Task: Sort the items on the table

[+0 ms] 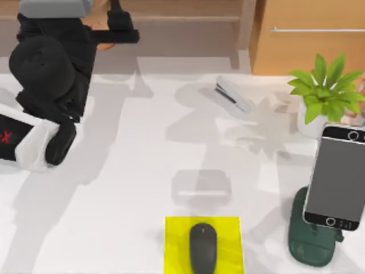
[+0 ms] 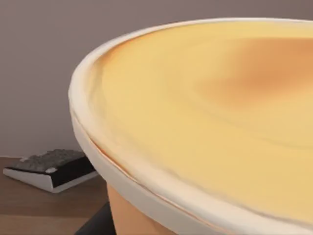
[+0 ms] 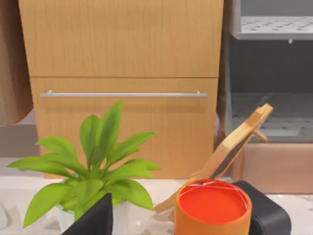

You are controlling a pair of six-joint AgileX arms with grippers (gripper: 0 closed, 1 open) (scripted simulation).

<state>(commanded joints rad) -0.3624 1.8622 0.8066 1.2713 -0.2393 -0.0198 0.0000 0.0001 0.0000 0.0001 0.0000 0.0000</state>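
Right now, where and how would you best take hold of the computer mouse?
I would grip the mouse across its narrow width, fingers on its two long flanks at mid-body, coming straight down from above. It lies flat on the yellow pad with its long axis running front to back, both flanks free, and the rounded top offers no hold.

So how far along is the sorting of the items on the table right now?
Looks done: the small dark grey computer mouse lies on the yellow square mat. In hand: the tall orange-tan drink cup with a foamy top is close under the left wrist camera. The black-screened smartphone with silver edges sits raised at the right, over a dark green shape. Only the cup apparently remains to be placed.
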